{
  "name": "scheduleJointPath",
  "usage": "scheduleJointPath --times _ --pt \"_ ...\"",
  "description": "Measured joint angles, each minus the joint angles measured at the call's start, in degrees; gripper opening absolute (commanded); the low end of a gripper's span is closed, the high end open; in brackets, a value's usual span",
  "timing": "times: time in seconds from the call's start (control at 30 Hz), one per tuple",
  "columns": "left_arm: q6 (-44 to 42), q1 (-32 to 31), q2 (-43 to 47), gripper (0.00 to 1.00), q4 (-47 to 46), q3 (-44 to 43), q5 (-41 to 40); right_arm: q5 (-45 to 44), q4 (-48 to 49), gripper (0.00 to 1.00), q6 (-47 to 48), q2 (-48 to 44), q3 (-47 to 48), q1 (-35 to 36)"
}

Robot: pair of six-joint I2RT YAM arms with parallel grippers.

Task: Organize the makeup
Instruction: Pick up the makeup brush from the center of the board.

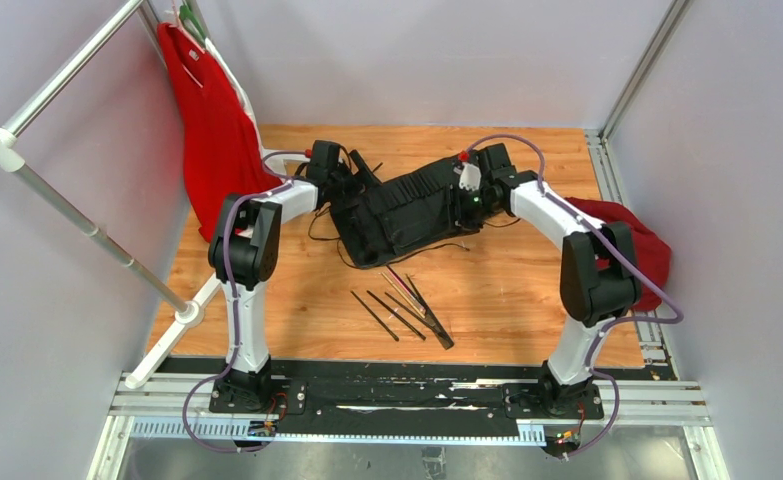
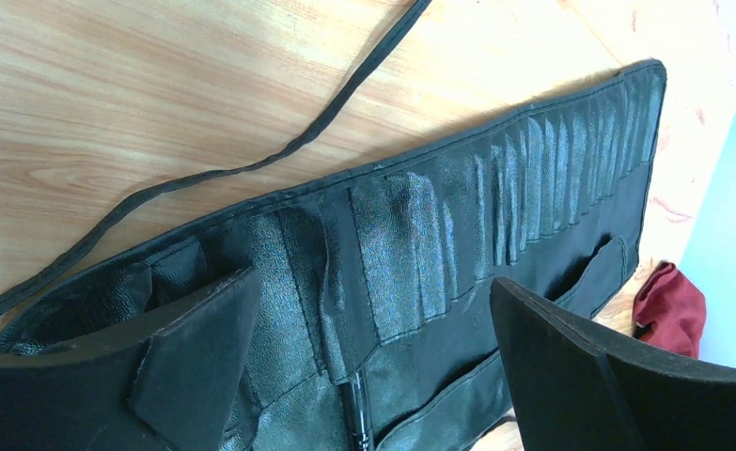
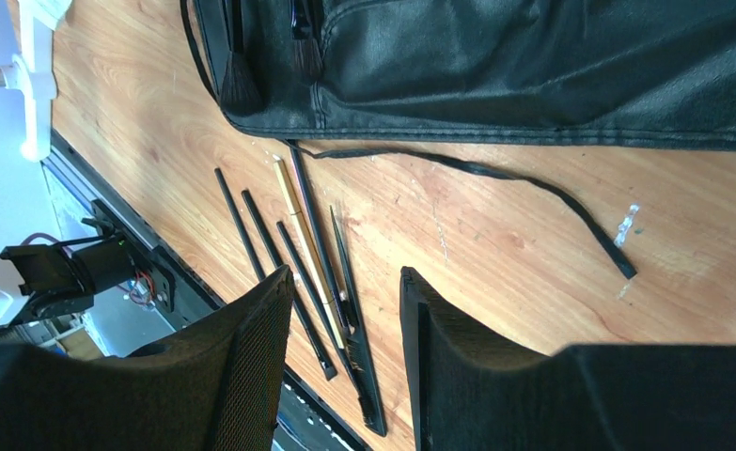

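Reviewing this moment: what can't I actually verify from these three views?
Top external: whether the left gripper or right gripper touches the black brush roll; black on black, wrists overhead.
Left wrist: a brush handle in the roll, mostly under a flap, cut by the bottom edge.
Right wrist: the leftmost loose brush's lower end, behind one of the right gripper's fingers; the stowed brushes' handles, cut by the top edge.

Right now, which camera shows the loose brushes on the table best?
Top external: the loose brushes lie whole and unobstructed. Right wrist shows them closer, partly behind the right hand. Left wrist shows none.
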State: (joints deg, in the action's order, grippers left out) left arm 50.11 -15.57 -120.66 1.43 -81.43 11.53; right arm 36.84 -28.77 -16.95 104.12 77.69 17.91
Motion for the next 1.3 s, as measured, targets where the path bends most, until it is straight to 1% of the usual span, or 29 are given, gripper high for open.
scheduleJointPath --times 0.1,0.17,0.33,0.53,0.67,0.83,0.93,1.1,1.3 --pt "-0.4 0.0 0.0 0.98 -0.3 0.2 -0.1 -1.2 -0.2 0.45 0.4 -1.0 -0.9 1.3" --pt "-0.6 0.0 0.0 0.98 -0.4 0.3 -0.2 -2.8 -0.4 0.45 1.1 -1.9 -1.5 3.7" --pt "-1.1 0.0 0.0 0.98 -0.5 0.5 -0.5 -10.3 -1.9 0.45 3.6 -6.2 -3.7 13.6" --pt "-1.7 0.0 0.0 0.98 -0.5 0.5 -0.5 -21.6 -2.7 0.43 5.8 -11.5 -7.9 26.3" --pt "-1.7 0.0 0.0 0.98 -0.5 0.5 -0.5 -27.1 -2.2 0.43 6.6 -12.2 -10.9 31.6" --pt "-1.7 0.0 0.0 0.98 -0.5 0.5 -0.5 -32.4 0.9 0.42 7.6 -12.2 -14.8 36.6" --pt "-1.8 0.0 0.0 0.98 -0.4 0.4 -0.5 -33.9 2.9 0.42 8.1 -11.5 -15.9 38.4" --pt "-1.9 0.0 0.0 0.98 -0.3 0.4 -0.5 -35.3 6.1 0.41 8.7 -8.4 -15.7 40.8" --pt "-1.9 0.0 0.0 0.98 -0.3 0.4 -0.4 -35.5 7.1 0.38 9.1 -4.3 -13.7 44.8"
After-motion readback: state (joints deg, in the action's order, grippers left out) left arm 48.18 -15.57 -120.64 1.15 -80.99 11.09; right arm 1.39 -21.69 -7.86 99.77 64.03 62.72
